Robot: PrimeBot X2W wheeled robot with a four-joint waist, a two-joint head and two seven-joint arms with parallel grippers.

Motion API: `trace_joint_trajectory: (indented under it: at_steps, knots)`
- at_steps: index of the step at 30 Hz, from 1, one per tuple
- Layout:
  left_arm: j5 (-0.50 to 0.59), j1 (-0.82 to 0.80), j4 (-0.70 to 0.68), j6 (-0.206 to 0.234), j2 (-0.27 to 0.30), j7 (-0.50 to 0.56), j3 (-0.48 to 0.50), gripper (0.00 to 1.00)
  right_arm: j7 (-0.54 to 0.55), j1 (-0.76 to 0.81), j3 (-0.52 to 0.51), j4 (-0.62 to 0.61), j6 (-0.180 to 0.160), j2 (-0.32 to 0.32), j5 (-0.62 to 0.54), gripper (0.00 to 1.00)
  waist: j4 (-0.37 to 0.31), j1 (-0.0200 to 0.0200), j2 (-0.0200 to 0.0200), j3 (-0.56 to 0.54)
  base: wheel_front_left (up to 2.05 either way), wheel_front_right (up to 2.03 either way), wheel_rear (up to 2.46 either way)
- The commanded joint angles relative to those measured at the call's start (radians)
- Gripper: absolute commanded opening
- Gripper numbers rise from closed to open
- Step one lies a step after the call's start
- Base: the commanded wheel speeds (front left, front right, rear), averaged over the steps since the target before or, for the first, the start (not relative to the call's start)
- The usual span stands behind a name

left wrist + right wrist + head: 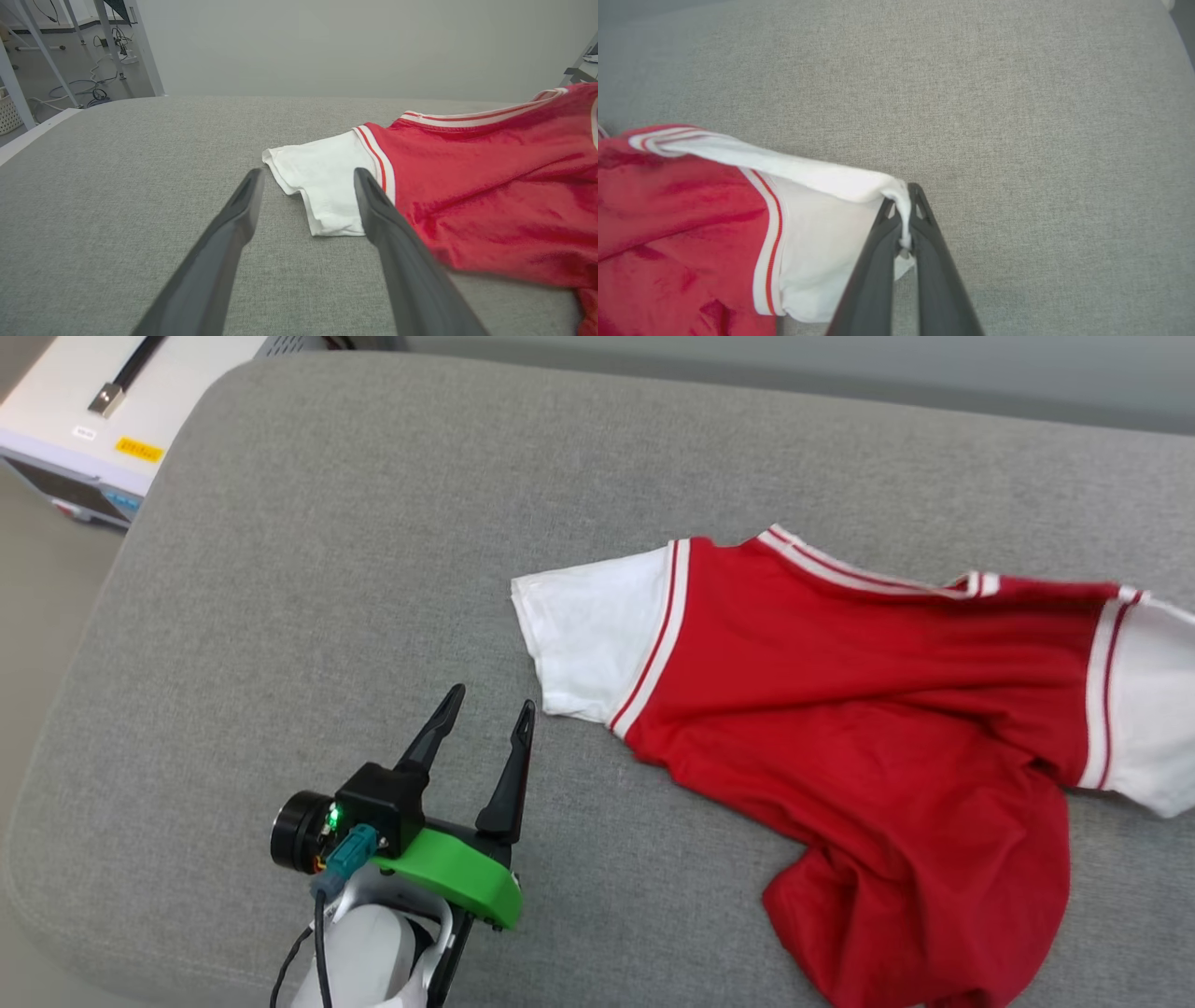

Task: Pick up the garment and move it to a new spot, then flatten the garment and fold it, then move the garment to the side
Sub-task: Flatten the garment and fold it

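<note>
Garment (840,709) lies on the grey cushion (327,569), plain red side up. It stretches from just ahead of the left pincer (493,698), off to its right, as far as the right pincer (904,210). The left pincer is spread wide and holds nothing, and the near white sleeve (588,635) lies flat just beyond its tips. The right pincer is pressed together on the hem of the other sleeve (822,224), pinching a thin ridge of white cloth that rises off the cushion.

I judge the work to be at the flattening step. The chest is roughly spread, but the lower body is bunched and twisted toward the robot, and long creases run across the red. No fold is made yet, and the move to the side is not yet done.

The red cloth is a thin, smooth knit with a faint sheen, and it is limp and drapes easily. The sleeves are matte white, edged with red-and-white stripes. The cushion is coarse woven fabric with rounded corners.
</note>
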Motion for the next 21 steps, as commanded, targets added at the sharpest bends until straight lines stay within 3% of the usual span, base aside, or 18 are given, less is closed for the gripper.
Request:
trace_joint_trajectory:
  at_steps: [1,9,10,11,15,21]
  knots:
    - [-0.002,-0.023,-0.005,-0.003,0.004,-0.006,-0.002,1.0,0.005,-0.038,-0.018,0.023,-0.001,-0.013,-0.01,0.0,0.027,0.0,0.0,0.044,0.0,0.0,0.0]
    - [-0.009,-0.065,-0.011,-0.003,0.005,-0.006,-0.016,1.0,-0.057,-0.199,-0.051,0.226,-0.001,-0.089,-0.089,0.0,0.071,0.0,0.0,0.122,0.0,0.0,0.0]
    - [-0.01,-0.069,-0.011,-0.003,0.004,-0.006,-0.017,1.0,-0.069,-0.214,-0.052,0.249,-0.001,-0.097,-0.1,0.22,0.075,0.0,0.0,0.129,0.0,0.0,0.0]
    - [-0.011,-0.073,-0.011,-0.003,0.003,-0.006,-0.017,1.0,-0.09,-0.23,-0.053,0.275,-0.001,-0.11,-0.121,1.0,0.08,0.0,0.0,0.135,0.0,0.0,0.0]
    - [-0.011,-0.08,-0.009,-0.003,-0.002,-0.006,-0.014,1.0,-0.179,-0.264,-0.052,0.368,-0.001,-0.159,-0.224,1.0,0.09,0.0,0.0,0.143,0.0,0.0,0.0]
    - [-0.009,-0.071,0.001,-0.003,-0.001,-0.006,0.002,1.0,-0.361,-0.31,-0.038,0.476,-0.001,-0.138,-0.287,1.0,0.075,0.0,0.0,0.091,0.0,0.0,0.0]
